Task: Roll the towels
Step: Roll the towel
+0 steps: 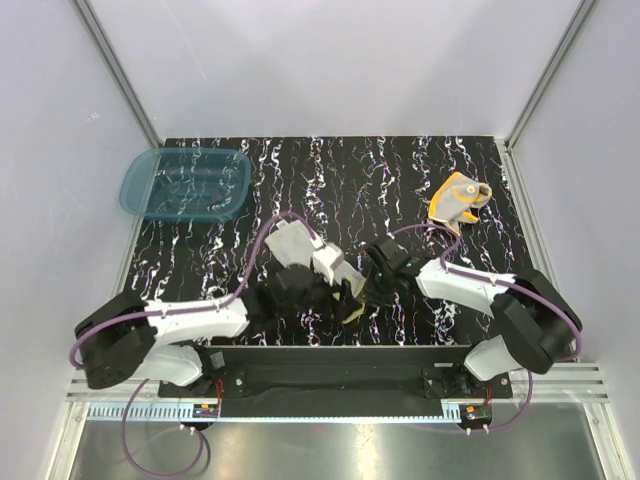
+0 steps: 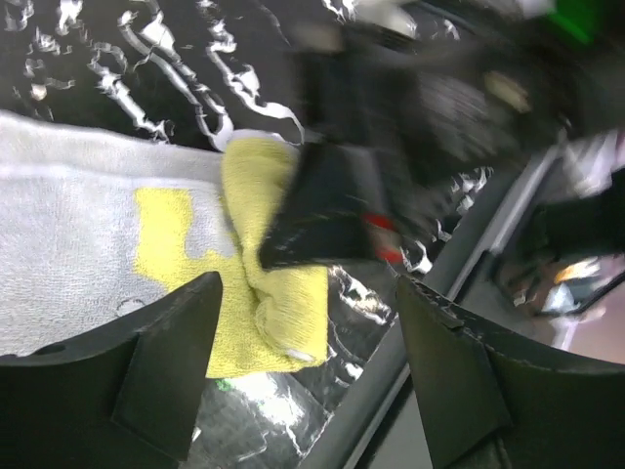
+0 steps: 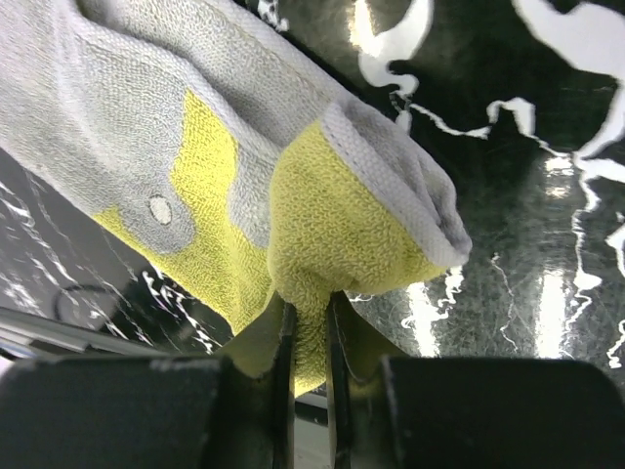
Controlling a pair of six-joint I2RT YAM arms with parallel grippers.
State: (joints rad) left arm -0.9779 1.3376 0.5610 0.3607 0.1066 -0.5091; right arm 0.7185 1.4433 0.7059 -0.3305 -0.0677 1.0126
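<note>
Your right gripper [image 3: 308,318] pinches a fold of the pale yellow, grey-backed cloth towel [image 3: 332,215], lower centre; your left gripper [image 2: 308,303] stands wide open, holding nothing. The crumpled orange cloth towel [image 1: 455,198] lies upper right.

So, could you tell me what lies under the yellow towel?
Around the yellow towel the black marbled table shows; anything beneath the cloth is hidden. The right gripper pinches its fold.

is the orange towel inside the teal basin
No, the orange towel lies on the table far right; the teal basin sits far left.
</note>
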